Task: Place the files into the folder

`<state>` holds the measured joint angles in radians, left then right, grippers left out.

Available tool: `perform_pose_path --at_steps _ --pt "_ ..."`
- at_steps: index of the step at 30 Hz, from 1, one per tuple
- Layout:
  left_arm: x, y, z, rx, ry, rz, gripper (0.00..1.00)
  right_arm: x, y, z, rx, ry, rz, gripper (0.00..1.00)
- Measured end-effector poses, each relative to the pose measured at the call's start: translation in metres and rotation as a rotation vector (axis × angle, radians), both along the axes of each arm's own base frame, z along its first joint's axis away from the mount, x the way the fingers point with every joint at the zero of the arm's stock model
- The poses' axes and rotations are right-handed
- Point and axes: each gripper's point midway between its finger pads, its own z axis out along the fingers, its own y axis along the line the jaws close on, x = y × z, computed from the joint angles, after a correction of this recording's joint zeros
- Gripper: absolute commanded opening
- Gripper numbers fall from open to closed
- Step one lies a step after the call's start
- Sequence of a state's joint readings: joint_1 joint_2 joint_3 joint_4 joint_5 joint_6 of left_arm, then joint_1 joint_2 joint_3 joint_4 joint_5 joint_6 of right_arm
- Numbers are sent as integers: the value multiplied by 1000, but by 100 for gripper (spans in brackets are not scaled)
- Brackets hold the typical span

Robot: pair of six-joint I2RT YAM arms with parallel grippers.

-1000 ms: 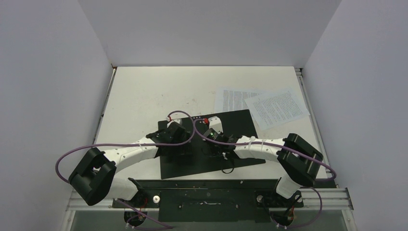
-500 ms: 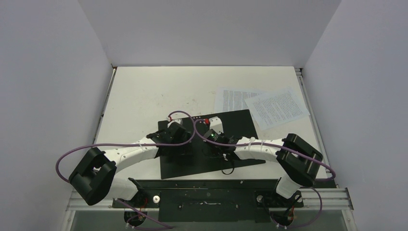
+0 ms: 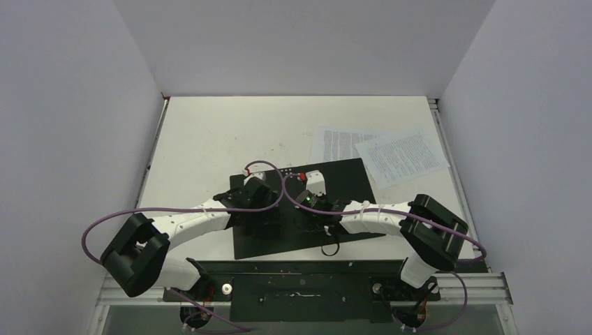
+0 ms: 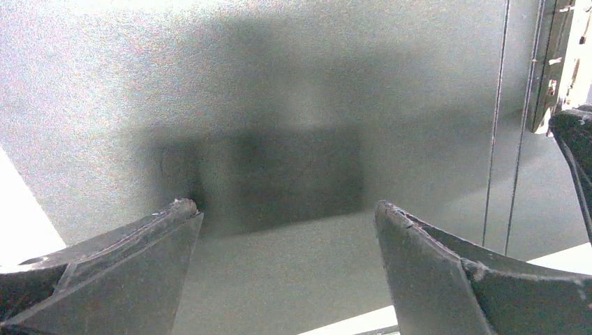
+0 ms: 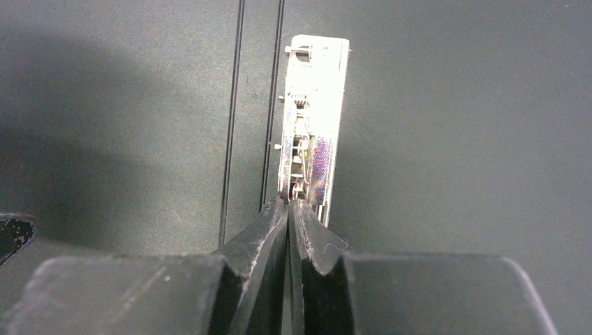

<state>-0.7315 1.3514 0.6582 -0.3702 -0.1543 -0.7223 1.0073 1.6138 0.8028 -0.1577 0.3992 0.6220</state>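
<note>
From above, the wrists are covering both sets of fingertips, so the left gripper (image 3: pixel 267 222) and right gripper (image 3: pixel 312 218) are showing only as dark housings hanging over the open folder (image 3: pixel 349 183). It is lying black side up on the table (image 3: pixel 216 132), near the arm bases. The wrist cameras are supplying what the overhead view is missing. The left one is showing its fingers (image 4: pixel 119 272) standing well apart over the folder's dark inside, with a shadow lying between them (whether the tips are touching the surface is not clear). The right one is showing its fingers (image 5: pixel 269 223) pressed together with no gap. Their tips are sitting at the near end of a metal clip (image 5: pixel 312 118) fixed beside the folder's spine creases, and whether any thin part of it is being pinched cannot be made out. The files (image 3: pixel 401 157) are appearing only in the overhead view: two printed sheets lying overlapped on the table at the far right, just beside the folder's far right corner and outside it.
</note>
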Motion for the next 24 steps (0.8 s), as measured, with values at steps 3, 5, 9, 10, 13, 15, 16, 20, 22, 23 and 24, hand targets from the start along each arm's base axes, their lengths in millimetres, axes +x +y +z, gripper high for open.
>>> perform_pose_path --at_steps 3,5,9,10,13,15,16,20,22,23,24 --pt "2 -2 0 -5 -5 -1 97 2 -3 1 -3 -13 -24 5" --pt "4 -4 0 -10 -11 -1 97 3 -5 1 -7 -22 -42 5" --pt "7 -7 0 -19 -26 -2 97 5 -10 2 -16 -36 -71 5" --pt "8 -8 0 -21 -28 -4 97 5 -10 1 -20 -39 -76 5" --pt "9 -9 1 -24 -34 -4 97 6 -12 1 -32 -51 -88 5" --pt "10 -10 1 -26 -36 -3 96 6 -13 -1 -38 -58 -99 5" --pt "10 -10 1 -27 -37 -3 96 6 -14 -1 -41 -60 -104 5" --pt "12 -12 1 -34 -43 -2 97 8 -16 0 -48 -72 -119 5" --pt "12 -12 1 -37 -45 -1 97 8 -17 2 -50 -74 -121 5" --pt "12 -12 1 -37 -45 -1 97 9 -17 3 -50 -76 -122 5" --pt "12 -13 1 -37 -45 0 97 9 -17 5 -50 -77 -123 5"
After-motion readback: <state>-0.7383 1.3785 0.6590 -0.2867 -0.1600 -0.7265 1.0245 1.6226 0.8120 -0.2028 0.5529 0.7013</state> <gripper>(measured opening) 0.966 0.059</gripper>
